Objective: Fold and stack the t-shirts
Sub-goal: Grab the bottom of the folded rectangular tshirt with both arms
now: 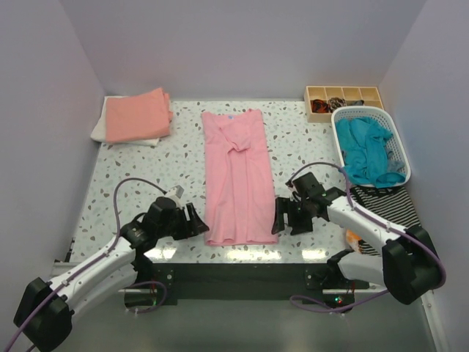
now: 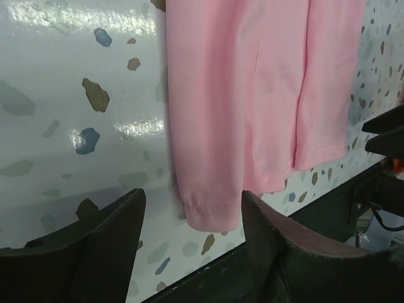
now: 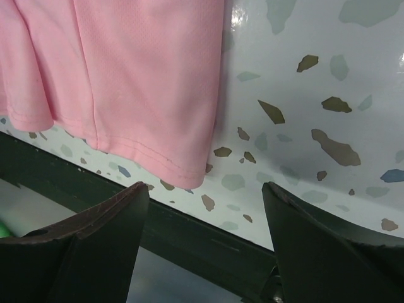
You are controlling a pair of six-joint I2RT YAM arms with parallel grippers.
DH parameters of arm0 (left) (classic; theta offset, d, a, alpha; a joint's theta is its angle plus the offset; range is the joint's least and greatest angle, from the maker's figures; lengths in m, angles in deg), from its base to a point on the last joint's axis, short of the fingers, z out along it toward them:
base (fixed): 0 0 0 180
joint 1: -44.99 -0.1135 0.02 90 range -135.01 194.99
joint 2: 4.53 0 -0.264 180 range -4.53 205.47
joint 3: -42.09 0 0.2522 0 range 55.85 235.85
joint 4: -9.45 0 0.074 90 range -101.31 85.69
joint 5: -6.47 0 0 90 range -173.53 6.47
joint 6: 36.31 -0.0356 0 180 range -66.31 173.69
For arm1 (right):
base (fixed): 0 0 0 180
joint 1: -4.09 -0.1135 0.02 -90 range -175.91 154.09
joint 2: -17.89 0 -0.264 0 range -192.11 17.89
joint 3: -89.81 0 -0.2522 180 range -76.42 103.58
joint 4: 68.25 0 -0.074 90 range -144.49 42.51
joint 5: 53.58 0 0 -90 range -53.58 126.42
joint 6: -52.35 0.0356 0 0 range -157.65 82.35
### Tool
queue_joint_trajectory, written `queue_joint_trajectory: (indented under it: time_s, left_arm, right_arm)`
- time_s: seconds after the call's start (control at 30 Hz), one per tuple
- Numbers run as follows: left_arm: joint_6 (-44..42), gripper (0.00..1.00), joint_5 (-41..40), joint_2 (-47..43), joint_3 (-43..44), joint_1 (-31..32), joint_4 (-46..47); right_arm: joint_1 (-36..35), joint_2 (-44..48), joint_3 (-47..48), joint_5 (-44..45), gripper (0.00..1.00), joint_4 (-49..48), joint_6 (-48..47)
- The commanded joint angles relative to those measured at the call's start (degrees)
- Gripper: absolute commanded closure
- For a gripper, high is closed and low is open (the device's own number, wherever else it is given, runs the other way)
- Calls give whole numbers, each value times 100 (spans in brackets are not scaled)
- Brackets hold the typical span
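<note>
Salmon t-shirt [image 1: 135, 116], folded, on a white t-shirt [image 1: 98, 133]: far-left of the pink t-shirt [image 1: 238, 183].
Left hand [image 1: 196, 220]: at the pink t-shirt's near-left hem corner, jaws open, nothing held. Corner sits just ahead, in line with the gap.
Pink t-shirt: flat on the worktop [image 1: 161, 169], sides look folded in. Long axis runs near-to-far, collar far, hem near.
Right hand [image 1: 282, 215]: at the near-right hem corner, jaws wide, empty.
Teal t-shirt [image 1: 366, 150]: in the basket [image 1: 399, 150], right of the pink t-shirt.
Each hand is equally near its own corner. Likely next: pinch both corners, carry the hem toward the collar.
</note>
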Motion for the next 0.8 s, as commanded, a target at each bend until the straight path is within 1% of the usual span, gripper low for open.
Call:
queue_joint_trajectory:
  time_s: [0.0, 0.13, 0.43, 0.5, 0.57, 0.77]
  left_arm:
    - [309, 34, 298, -34, -134, 114, -50]
    - [379, 34, 394, 10, -274, 184, 55]
    - [546, 38, 720, 291, -731, 246, 758]
    - [555, 41, 790, 457, -793, 246, 1021]
    - [599, 48, 904, 519, -881, 263, 1206]
    - [678, 56, 1045, 564, -1065, 290, 1426]
  right_arm:
    - [8, 16, -221, -368, 23, -124, 127]
    - [8, -55, -362, -500, 23, -344, 232]
    - [8, -318, -678, -922, 25, -1082, 540]
    - [-1, -441, -740, -983, 27, -1310, 636]
    - [8, -529, -775, -1133, 28, -1434, 689]
    - [8, -758, -916, -1273, 35, -1794, 786]
